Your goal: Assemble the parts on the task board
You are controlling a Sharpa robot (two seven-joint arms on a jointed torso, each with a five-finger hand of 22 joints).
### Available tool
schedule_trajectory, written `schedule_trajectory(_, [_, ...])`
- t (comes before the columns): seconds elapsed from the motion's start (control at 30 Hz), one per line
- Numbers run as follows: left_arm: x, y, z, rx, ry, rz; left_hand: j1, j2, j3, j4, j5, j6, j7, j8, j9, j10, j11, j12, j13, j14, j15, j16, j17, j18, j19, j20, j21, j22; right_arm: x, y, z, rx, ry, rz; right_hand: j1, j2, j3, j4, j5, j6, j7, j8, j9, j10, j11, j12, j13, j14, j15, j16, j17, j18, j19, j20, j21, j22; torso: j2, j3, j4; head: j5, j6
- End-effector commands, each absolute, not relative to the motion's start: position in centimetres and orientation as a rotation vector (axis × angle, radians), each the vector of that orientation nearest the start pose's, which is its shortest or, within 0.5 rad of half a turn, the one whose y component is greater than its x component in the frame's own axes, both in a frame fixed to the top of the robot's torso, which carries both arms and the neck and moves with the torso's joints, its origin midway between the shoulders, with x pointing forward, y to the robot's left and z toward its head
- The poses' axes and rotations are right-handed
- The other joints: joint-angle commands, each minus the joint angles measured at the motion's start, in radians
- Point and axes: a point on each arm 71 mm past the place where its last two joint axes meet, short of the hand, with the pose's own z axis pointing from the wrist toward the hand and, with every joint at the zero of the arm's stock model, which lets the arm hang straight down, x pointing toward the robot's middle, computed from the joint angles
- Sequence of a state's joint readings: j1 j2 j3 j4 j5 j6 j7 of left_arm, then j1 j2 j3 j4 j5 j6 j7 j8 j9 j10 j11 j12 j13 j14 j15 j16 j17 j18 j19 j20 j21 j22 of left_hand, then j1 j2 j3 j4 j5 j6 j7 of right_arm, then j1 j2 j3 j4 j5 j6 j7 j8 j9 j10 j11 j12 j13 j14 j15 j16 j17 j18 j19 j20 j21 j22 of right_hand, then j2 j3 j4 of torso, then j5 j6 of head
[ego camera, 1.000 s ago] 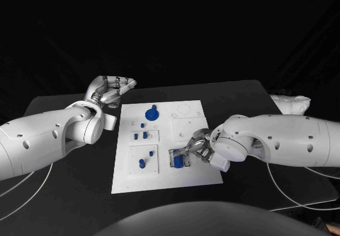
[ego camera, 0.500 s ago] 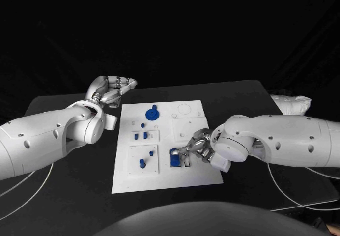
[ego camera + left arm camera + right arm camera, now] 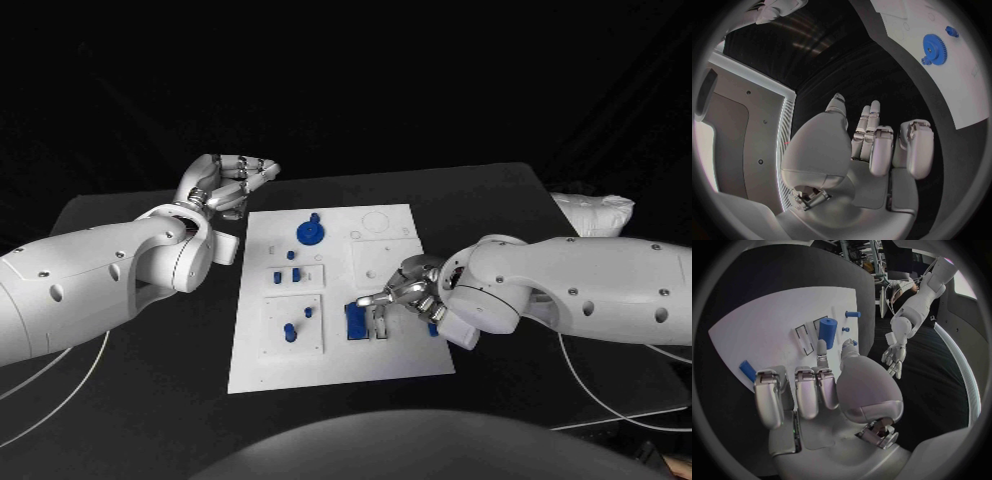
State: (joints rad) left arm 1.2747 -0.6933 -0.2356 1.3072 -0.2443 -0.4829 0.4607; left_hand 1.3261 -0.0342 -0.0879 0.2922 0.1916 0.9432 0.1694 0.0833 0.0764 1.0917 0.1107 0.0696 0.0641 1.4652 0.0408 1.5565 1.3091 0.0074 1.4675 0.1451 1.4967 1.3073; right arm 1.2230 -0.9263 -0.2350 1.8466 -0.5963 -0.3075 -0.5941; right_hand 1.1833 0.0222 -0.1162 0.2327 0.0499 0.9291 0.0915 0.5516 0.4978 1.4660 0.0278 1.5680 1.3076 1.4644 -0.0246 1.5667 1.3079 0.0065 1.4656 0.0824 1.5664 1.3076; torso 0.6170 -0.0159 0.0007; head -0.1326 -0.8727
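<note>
— What has shifted since a second ago?

— The right hand (image 3: 408,295) has drawn back a little towards the right edge of the white rectangular task board (image 3: 335,365). It was closed over the blue cylinder near the board's near right corner; now a fingertip is still over that part's far end and the hand sits just beside it, fingers loosely curled and holding nothing. The black table (image 3: 173,400) and the board look unmoved.

— And the other arm?

— The left hand (image 3: 225,183) stays where it was, off the board's far left corner above the table, fingers folded in around nothing.

— Where are the remaining pieces?

— A round blue gear-shaped part (image 3: 309,233) is near the board's far edge. Two small blue pegs (image 3: 289,274) stand on a plate by the left edge, midway down. Nearer, another plate holds two blue pegs, one larger. In the right wrist view a further blue part (image 3: 747,370) shows past the fingers, on the board.
</note>
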Motion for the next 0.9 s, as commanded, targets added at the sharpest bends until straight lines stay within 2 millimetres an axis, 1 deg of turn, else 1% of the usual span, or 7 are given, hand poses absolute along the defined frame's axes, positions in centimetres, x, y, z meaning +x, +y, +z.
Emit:
schedule_trajectory(0.03, [51.8, 20.1, -20.8, -0.741, 1.449, -1.263, 0.001, 0.009, -0.008, 0.000, 0.004, -0.006, 0.001, -0.005, -0.001, -0.002, 0.003, 0.000, 0.001, 0.089, 0.005, -0.003, 0.222, 0.012, 0.045, 0.005, -0.001, 0.238, 38.0, -18.3, -24.8, 0.663, 2.363, 0.605, 0.011, 0.010, -0.036, 0.017, 0.004, -0.071, -0.009, 0.132, 0.145, 0.105, -0.017, 0.003, 0.263, 0.106, -0.018, 0.004, 0.263, -0.007, 0.105, -0.012, 0.004, 0.263, 0.000, -0.0005, -0.0004, 0.000, 0.000])
schedule_trajectory(0.07, [51.8, 20.1, -20.8, -0.741, 1.449, -1.263, 0.001, 0.009, -0.008, 0.000, 0.004, -0.006, 0.001, -0.005, -0.001, -0.002, 0.003, 0.000, 0.001, 0.089, 0.005, -0.003, 0.222, 0.012, 0.045, 0.005, -0.001, 0.238, 38.0, -18.3, -24.7, 0.648, 2.374, 0.601, 0.022, 0.021, -0.044, 0.021, 0.006, -0.083, -0.017, 0.188, 0.205, 0.105, -0.019, 0.003, 0.263, 0.106, -0.018, 0.004, 0.263, -0.007, 0.105, -0.016, 0.004, 0.263, 0.000, -0.0009, -0.0003, 0.000, 0.000])
schedule_trajectory(0.1, [51.8, 20.1, -20.8, -0.741, 1.449, -1.263, 0.001, 0.009, -0.008, 0.000, 0.004, -0.006, 0.001, -0.005, -0.001, -0.002, 0.003, 0.000, 0.001, 0.089, 0.005, -0.003, 0.222, 0.012, 0.045, 0.005, -0.001, 0.238, 37.9, -18.3, -24.8, 0.631, 2.392, 0.595, 0.027, 0.024, -0.057, 0.027, 0.000, -0.109, -0.021, 0.227, 0.256, 0.105, -0.023, 0.003, 0.263, 0.106, -0.022, 0.004, 0.263, -0.007, 0.105, -0.019, 0.004, 0.263, 0.000, -0.0009, 0.0000, 0.000, 0.000])
schedule_trajectory(0.13, [51.8, 20.1, -20.8, -0.741, 1.449, -1.263, 0.001, 0.009, -0.008, 0.000, 0.004, -0.006, 0.001, -0.005, -0.001, -0.002, 0.003, 0.000, 0.001, 0.089, 0.005, -0.003, 0.222, 0.012, 0.045, 0.005, -0.001, 0.238, 37.8, -18.2, -24.8, 0.613, 2.413, 0.589, 0.029, 0.034, -0.057, 0.030, -0.001, -0.112, -0.025, 0.241, 0.272, 0.105, -0.021, 0.003, 0.263, 0.106, -0.025, 0.004, 0.263, -0.007, 0.105, -0.019, 0.004, 0.263, 0.000, -0.0006, -0.0004, 0.001, 0.000])
schedule_trajectory(0.3, [51.8, 20.1, -20.8, -0.741, 1.450, -1.264, 0.001, 0.009, -0.008, 0.000, 0.004, -0.006, 0.001, -0.005, -0.001, -0.002, 0.003, 0.000, 0.001, 0.089, 0.005, -0.003, 0.222, 0.012, 0.045, 0.005, -0.001, 0.238, 37.3, -17.8, -25.4, 0.537, 2.521, 0.565, 0.032, 0.042, -0.074, 0.039, -0.001, -0.132, -0.032, 0.299, 0.350, 0.105, -0.028, 0.003, 0.263, 0.106, -0.029, 0.004, 0.263, -0.007, 0.105, -0.023, 0.004, 0.263, 0.000, 0.0004, -0.0003, 0.002, 0.000])
schedule_trajectory(0.5, [51.8, 20.2, -20.9, -0.740, 1.450, -1.262, 0.001, 0.009, -0.008, 0.000, 0.004, -0.006, 0.001, -0.005, -0.001, -0.002, 0.003, 0.000, 0.001, 0.089, 0.005, -0.003, 0.222, 0.012, 0.045, 0.005, -0.001, 0.238, 36.6, -17.0, -26.2, 0.453, 2.588, 0.550, 0.030, 0.049, -0.085, 0.044, 0.000, -0.144, -0.035, 0.319, 0.387, 0.105, -0.031, 0.003, 0.263, 0.106, -0.031, 0.004, 0.263, -0.007, 0.105, -0.025, 0.004, 0.263, 0.000, 0.0010, -0.0002, 0.004, 0.000])
schedule_trajectory(0.9, [51.7, 20.4, -20.9, -0.741, 1.451, -1.259, 0.001, 0.009, -0.008, 0.000, 0.004, -0.006, 0.001, -0.005, -0.001, -0.002, 0.003, 0.000, 0.001, 0.089, 0.005, -0.003, 0.222, 0.012, 0.045, 0.005, -0.001, 0.238, 36.6, -16.4, -27.0, 0.405, 2.615, 0.530, 0.032, 0.070, -0.085, 0.046, 0.001, -0.148, -0.038, 0.330, 0.412, 0.105, -0.034, 0.003, 0.263, 0.106, -0.034, 0.004, 0.263, -0.007, 0.105, -0.027, 0.004, 0.263, 0.000, -0.0006, 0.0000, 0.001, 0.000])
